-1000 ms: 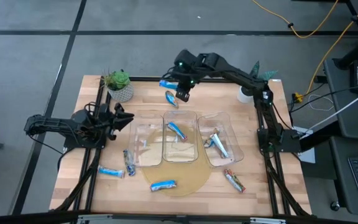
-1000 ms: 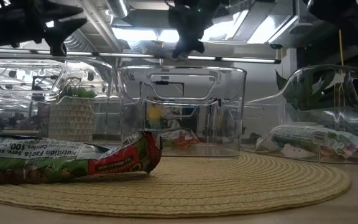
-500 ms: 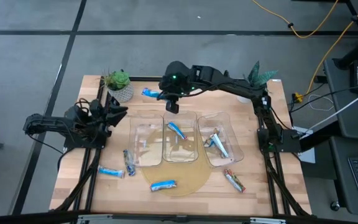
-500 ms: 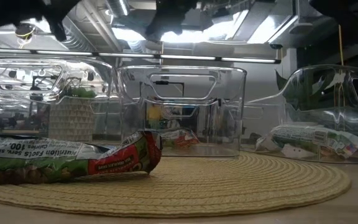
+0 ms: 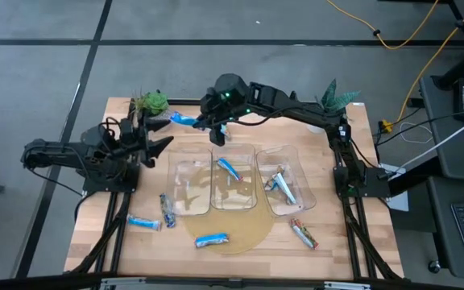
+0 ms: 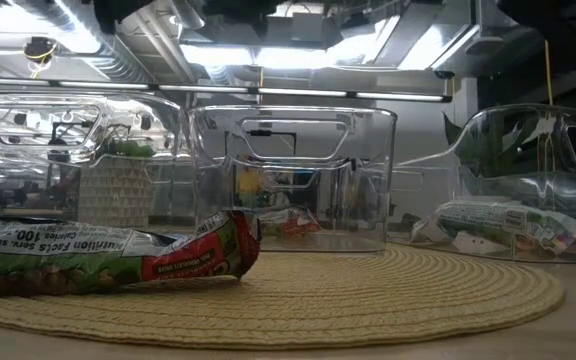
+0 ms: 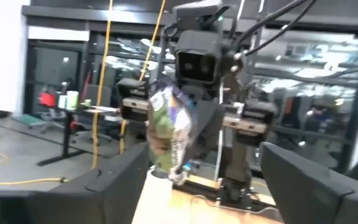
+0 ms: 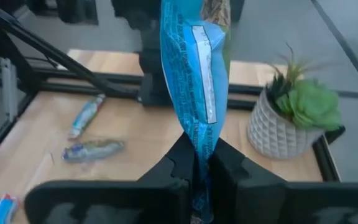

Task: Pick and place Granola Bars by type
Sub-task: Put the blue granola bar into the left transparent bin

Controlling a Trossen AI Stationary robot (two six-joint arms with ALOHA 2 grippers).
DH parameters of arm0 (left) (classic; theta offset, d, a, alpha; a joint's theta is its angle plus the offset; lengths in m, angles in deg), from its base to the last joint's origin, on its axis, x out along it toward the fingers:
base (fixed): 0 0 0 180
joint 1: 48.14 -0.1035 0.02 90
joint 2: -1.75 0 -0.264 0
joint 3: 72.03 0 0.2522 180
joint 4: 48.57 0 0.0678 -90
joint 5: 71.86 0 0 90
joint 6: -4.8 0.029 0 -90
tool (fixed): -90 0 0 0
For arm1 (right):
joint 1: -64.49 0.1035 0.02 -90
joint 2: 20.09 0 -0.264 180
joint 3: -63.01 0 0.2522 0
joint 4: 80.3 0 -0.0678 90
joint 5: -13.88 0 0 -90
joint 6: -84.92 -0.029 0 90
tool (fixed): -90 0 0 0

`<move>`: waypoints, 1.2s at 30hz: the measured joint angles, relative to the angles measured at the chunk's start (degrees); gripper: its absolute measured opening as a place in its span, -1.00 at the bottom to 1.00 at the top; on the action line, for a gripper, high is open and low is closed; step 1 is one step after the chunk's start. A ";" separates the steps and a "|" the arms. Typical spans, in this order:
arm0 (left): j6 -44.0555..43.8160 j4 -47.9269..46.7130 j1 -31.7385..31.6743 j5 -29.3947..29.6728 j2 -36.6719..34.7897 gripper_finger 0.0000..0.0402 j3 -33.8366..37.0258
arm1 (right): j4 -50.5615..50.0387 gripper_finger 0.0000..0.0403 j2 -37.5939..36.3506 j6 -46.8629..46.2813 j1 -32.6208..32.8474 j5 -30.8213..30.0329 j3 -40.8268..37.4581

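A blue-and-white granola bar (image 5: 182,119) is held in the air over the table's far edge, beside the potted plant (image 5: 151,103), with my right gripper (image 5: 204,123) shut on it. My left gripper (image 5: 158,141) stands open just left of the bins. It faces the bar (image 7: 169,124), and nothing is between its fingers. One blue bar (image 5: 228,169) lies in the middle clear bin (image 5: 234,197), and silvery bars (image 5: 280,185) lie in the right bin. Loose bars lie at the table's near side: two at the left (image 5: 143,222) (image 5: 167,211), one on the mat (image 5: 212,239), one at the right (image 5: 303,234). My right gripper pinches the bar's narrowed end (image 8: 199,146) between its two fingers (image 8: 225,165). The fingers reach roughly level from the table's right. The rest of the wrapper sticks out beyond them toward the left gripper. The bar is lifted clear of the table.
Three clear bins stand side by side mid-table; the left one (image 5: 185,187) holds little. A round woven mat (image 5: 244,234) lies under their near ends. A second plant (image 5: 333,95) stands at the far right. The arms' frames run along both side edges.
My right gripper has carried the bar up and toward the table's left along the far edge, from above the middle bin to beside the potted plant. My left gripper has opened wider and shifted a little toward the far edge, facing the bar.
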 joint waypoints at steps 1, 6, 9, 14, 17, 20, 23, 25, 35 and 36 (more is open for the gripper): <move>0.38 -0.11 0.00 0.69 0.85 0.53 -0.57 | 0.57 -0.84 0.00 0.03 0.00 0.61 0.00; 2.02 -0.05 0.00 2.44 4.88 0.63 -2.91 | 1.58 -0.84 0.00 0.90 0.00 1.42 -0.01; 2.44 1.27 0.00 2.99 7.19 0.63 -3.77 | 1.58 -0.84 0.00 1.23 0.00 1.46 0.00; 4.63 3.24 0.00 5.41 11.04 0.63 -5.92 | 2.00 -0.84 0.02 1.32 0.08 2.77 -0.01; 6.44 3.38 -0.30 5.61 13.13 0.62 -7.65 | 2.48 -0.84 0.04 1.23 0.09 2.86 0.00; 6.99 3.38 -1.26 4.62 15.02 0.55 -9.09 | 2.92 -0.84 0.04 1.21 0.20 2.90 0.01; 6.54 3.38 -2.37 3.09 16.58 0.39 -10.14 | 2.83 -0.84 0.04 1.17 0.24 2.90 0.00; 5.80 3.38 -2.93 2.08 17.38 0.23 -10.59 | 2.83 -0.84 0.04 1.17 0.24 2.89 0.01; 5.23 3.41 -3.15 1.76 18.31 -0.79 -10.93 | 2.82 -0.84 0.04 0.94 0.28 2.95 0.00; 5.75 3.41 -3.15 1.37 18.29 -0.83 -10.93 | 2.96 -0.84 0.04 0.80 0.28 2.97 0.01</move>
